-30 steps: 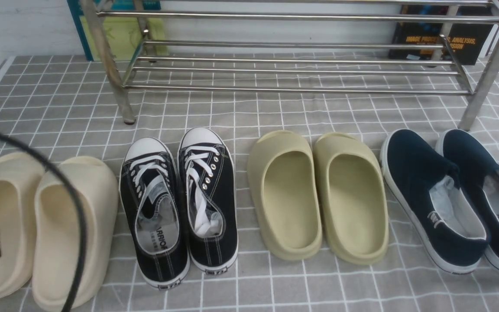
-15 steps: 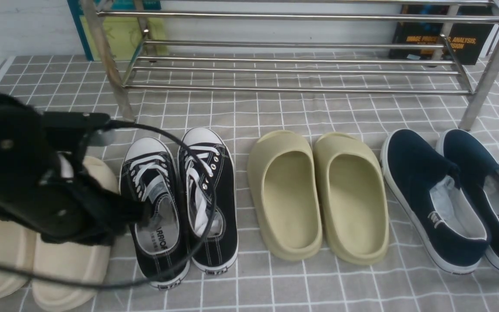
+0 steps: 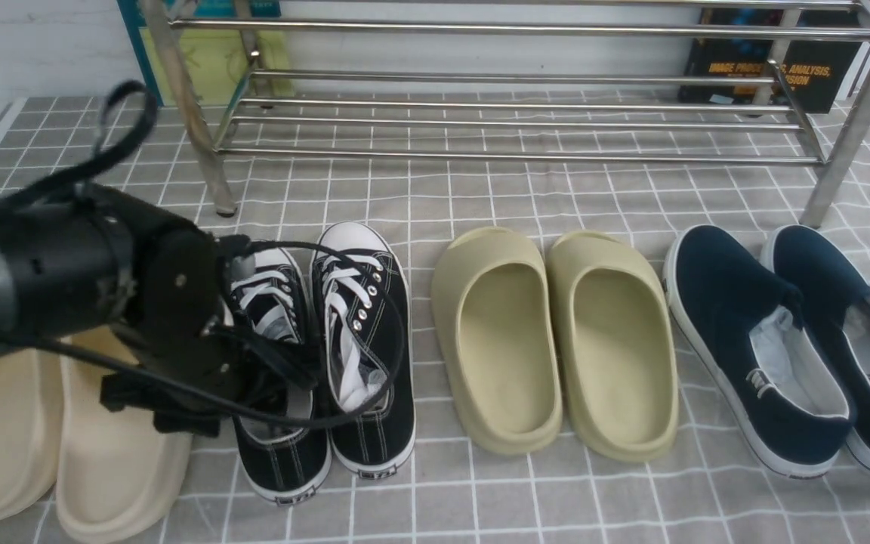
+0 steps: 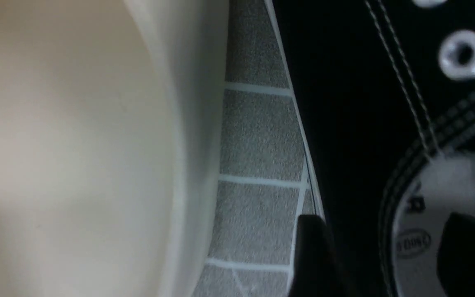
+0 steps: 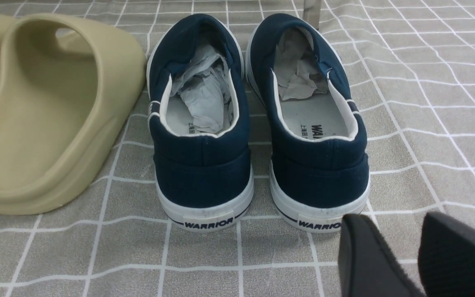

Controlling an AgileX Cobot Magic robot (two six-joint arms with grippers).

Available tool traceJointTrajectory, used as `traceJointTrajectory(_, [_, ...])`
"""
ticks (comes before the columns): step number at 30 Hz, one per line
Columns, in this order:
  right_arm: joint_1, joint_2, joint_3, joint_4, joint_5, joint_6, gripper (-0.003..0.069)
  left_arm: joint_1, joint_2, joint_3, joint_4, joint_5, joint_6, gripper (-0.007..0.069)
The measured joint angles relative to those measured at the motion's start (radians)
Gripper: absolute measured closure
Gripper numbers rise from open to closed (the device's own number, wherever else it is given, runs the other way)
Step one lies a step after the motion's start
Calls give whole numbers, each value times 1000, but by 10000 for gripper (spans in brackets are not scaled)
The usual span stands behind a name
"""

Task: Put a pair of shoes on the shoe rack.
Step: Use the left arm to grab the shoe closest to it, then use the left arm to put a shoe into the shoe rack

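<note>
Noting left pincer [image 4: 382, 255] spread wide, gripping nothing, fingertips [image 4: 313, 255] astride side wall of one black sneaker [image 4: 344, 123] beneath it; pair of shoes [image 3: 371, 363] on worktop [image 3: 480, 499], shoe rack [image 3: 510, 155] well beyond pincer with no shoe on it; grasp, carry and placement all left.

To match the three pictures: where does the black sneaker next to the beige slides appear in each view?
Front view: the black sneaker lies left of centre, partly hidden by the left arm, beside the beige slide.
Left wrist view: close up, its black side faces the beige slide across a strip of grey checked cloth.
Right wrist view: not in it.
Shared landmark: the grey checked cloth shows in all three.
</note>
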Motion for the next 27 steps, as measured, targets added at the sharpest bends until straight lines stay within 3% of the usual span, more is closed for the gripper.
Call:
traceJointTrajectory(3, [0, 0, 0, 0, 0, 0, 419, 0, 38, 0, 4, -12, -6, 422])
traceJointTrajectory(5, [0, 0, 0, 0, 0, 0, 419, 0, 41, 0, 7, -13, -6, 473])
traceJointTrajectory(6, [0, 0, 0, 0, 0, 0, 419, 0, 39, 0, 12, -11, -6, 562])
traceJointTrajectory(9, [0, 0, 0, 0, 0, 0, 419, 0, 28, -7, 12, 5, -6, 638])
traceJointTrajectory(16, [0, 0, 0, 0, 0, 0, 419, 0, -95, -113, 3, 163, 47, 638])
traceJointTrajectory(21, [0, 0, 0, 0, 0, 0, 419, 13, -148, -315, -15, 241, 131, 638])
traceJointTrajectory(27, [0, 0, 0, 0, 0, 0, 419, 141, -31, -532, -142, 332, 281, 638])
